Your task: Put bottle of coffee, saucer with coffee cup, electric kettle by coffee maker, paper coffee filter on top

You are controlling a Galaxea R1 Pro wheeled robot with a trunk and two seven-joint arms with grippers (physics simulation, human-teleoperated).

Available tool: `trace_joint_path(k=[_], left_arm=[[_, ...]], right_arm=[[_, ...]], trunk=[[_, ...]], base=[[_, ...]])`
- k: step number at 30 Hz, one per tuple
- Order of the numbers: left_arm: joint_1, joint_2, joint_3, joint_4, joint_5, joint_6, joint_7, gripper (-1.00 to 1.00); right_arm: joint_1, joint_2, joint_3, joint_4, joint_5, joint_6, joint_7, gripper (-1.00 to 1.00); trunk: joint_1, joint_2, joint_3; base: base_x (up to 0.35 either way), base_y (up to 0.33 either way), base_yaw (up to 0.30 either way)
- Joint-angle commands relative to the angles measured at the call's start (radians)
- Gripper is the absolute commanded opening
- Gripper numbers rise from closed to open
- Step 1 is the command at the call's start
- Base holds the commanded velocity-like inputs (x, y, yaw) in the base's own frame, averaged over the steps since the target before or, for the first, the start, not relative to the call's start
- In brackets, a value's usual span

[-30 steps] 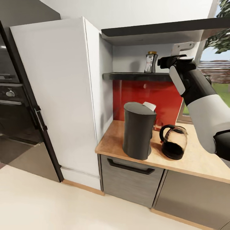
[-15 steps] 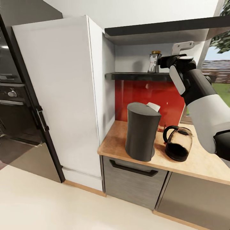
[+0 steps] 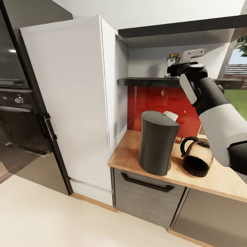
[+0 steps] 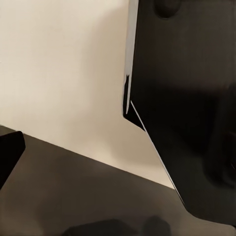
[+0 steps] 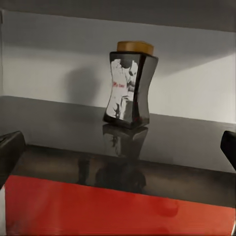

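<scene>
**Arm raised to the shelf, coffee bottle not yet in hand**

On the worktop (image 3: 130, 154) stand the coffee maker (image 3: 157, 142) and the glass kettle (image 3: 196, 157); above, the kitchen shelf (image 3: 144, 81) carries the bottle of coffee (image 5: 129, 86), upright, ahead of the right gripper (image 5: 118, 147) and centred between its spread, empty fingers (image 5: 11, 147); a hurried approach could topple the tall, narrow bottle; the left gripper's state cannot be told

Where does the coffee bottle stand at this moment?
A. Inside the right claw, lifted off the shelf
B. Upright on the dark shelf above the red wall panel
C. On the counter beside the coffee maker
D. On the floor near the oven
B: the bottle stands upright on the shelf, with the right claw open in front of it, not touching.
</scene>
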Motion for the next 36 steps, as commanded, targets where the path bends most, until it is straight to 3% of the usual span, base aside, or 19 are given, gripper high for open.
trace_joint_path(k=[1,11,13,16,21,36], left_arm=[[0.000,0.001,0.005,-0.001,0.001,-0.001,0.000,1.00],[0.000,-0.002,0.005,-0.001,0.001,-0.001,0.000,1.00],[0.001,-0.002,0.005,0.000,0.001,-0.001,0.000,1.00],[0.000,-0.002,0.005,0.000,0.002,-0.001,0.000,1.00],[0.001,-0.003,0.005,0.001,0.001,-0.003,0.000,1.00],[0.004,0.002,0.007,0.011,0.002,-0.004,0.000,1.00]], right_arm=[[0.009,0.016,0.006,-0.003,-0.009,0.003,-0.011,1.00],[0.010,0.025,-0.001,-0.003,-0.005,-0.027,-0.024,1.00],[0.010,0.033,-0.003,-0.004,-0.006,-0.028,-0.058,1.00],[0.010,0.045,-0.005,-0.005,-0.007,-0.029,-0.162,1.00],[0.010,0.049,-0.003,-0.008,-0.008,-0.030,-0.215,1.00],[0.010,0.048,-0.001,-0.060,-0.012,-0.045,-0.220,1.00]], trunk=[[0.001,-0.002,-0.003],[0.001,-0.002,-0.005],[0.001,-0.002,-0.005],[0.001,-0.002,-0.005],[0.001,-0.002,-0.005],[0.001,-0.002,-0.005]], base=[[0.000,0.000,0.177],[0.000,0.000,0.037],[0.000,0.000,0.000],[0.000,0.000,0.000],[0.000,0.000,0.000],[0.247,0.036,0.000]])
